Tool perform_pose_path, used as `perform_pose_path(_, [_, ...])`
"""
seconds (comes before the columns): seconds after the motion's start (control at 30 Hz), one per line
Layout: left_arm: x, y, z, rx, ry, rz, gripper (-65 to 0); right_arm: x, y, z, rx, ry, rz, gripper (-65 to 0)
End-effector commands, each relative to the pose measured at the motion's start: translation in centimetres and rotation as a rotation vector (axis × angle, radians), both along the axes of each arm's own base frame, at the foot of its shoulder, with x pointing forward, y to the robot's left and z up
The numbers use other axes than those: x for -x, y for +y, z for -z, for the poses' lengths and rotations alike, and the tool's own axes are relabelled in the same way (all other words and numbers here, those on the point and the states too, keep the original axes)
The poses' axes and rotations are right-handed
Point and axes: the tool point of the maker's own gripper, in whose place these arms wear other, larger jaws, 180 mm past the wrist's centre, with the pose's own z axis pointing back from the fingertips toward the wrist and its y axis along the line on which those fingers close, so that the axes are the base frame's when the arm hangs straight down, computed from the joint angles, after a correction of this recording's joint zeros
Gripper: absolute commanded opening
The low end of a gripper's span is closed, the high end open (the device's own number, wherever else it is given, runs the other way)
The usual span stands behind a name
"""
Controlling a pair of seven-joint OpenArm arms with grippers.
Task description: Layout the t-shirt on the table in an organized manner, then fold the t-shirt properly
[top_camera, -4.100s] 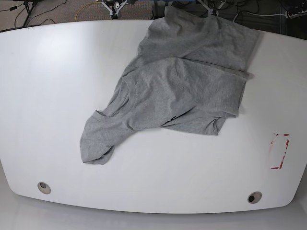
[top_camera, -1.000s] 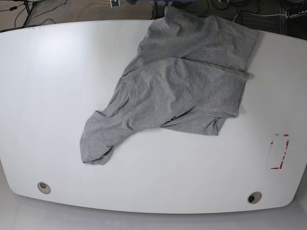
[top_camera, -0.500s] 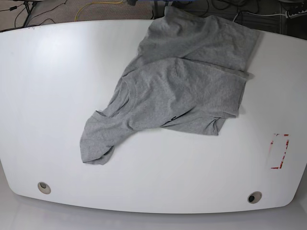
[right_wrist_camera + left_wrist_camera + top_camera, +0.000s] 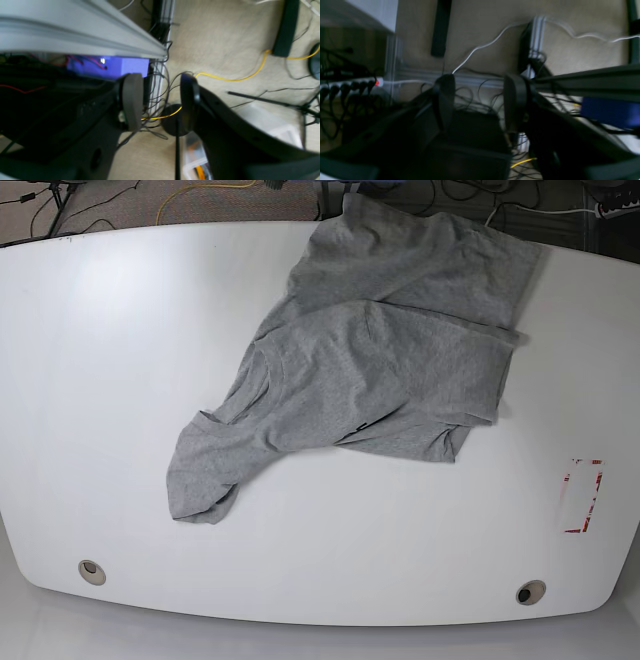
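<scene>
T-shirt (image 4: 370,360), grey and crumpled, lay on the white table (image 4: 100,380), folded over itself from the far edge toward the middle, with one sleeve trailing to the near left. Further right on the table sat a red-and-white mark (image 4: 582,495). Neither arm showed in the base view. The right gripper (image 4: 160,100) hung over the floor and a yellow cable (image 4: 232,78), jaws apart and empty. The left gripper (image 4: 477,100) was likewise parted, holding nothing, above tangled black wires (image 4: 470,100).
</scene>
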Motion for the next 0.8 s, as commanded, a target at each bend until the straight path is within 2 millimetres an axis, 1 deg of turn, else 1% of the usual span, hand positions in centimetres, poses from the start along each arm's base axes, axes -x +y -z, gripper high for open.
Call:
perform_pose_path(0.0, [-0.5,0.9,-2.1,-0.017,-0.04,0.02,-36.1,-0.1,-0.3,-1.9,0.006,-0.027,0.002,-41.1])
perform_pose_path(0.1, [-1.3,1.0,-3.5,-0.008,-0.071,0.024,-36.1,-0.5,-0.4,-3.1,0.013,-0.047,0.0,-41.1])
perform_pose_path(0.23, [-2.1,1.1,-5.2,0.004,-0.105,0.031,-36.1,-1.0,-0.5,-4.1,0.019,-0.068,-0.003,-41.1])
perform_pose_path(0.3, [-2.9,1.1,-6.4,0.018,-0.135,0.031,-36.1,-1.6,-0.6,-4.7,0.023,-0.089,-0.005,-41.1])
perform_pose_path(0.47, [-4.8,0.8,-8.5,0.039,-0.196,0.055,-36.0,-2.9,-0.7,-5.7,0.029,-0.13,-0.009,-41.1])
perform_pose_path(0.6, [-6.4,0.2,-10.2,0.044,-0.253,0.077,-36.0,-4.3,-1.0,-6.6,0.038,-0.175,-0.015,-41.1])
perform_pose_path(0.7, [-7.5,0.5,-11.4,0.026,-0.294,0.08,-36.0,-6.1,-1.0,-7.0,0.041,-0.226,-0.018,-41.1])
perform_pose_path(0.77, [-8.1,0.7,-12.0,0.017,-0.317,0.082,-35.8,-6.9,-1.1,-7.1,0.043,-0.247,-0.017,-41.1])
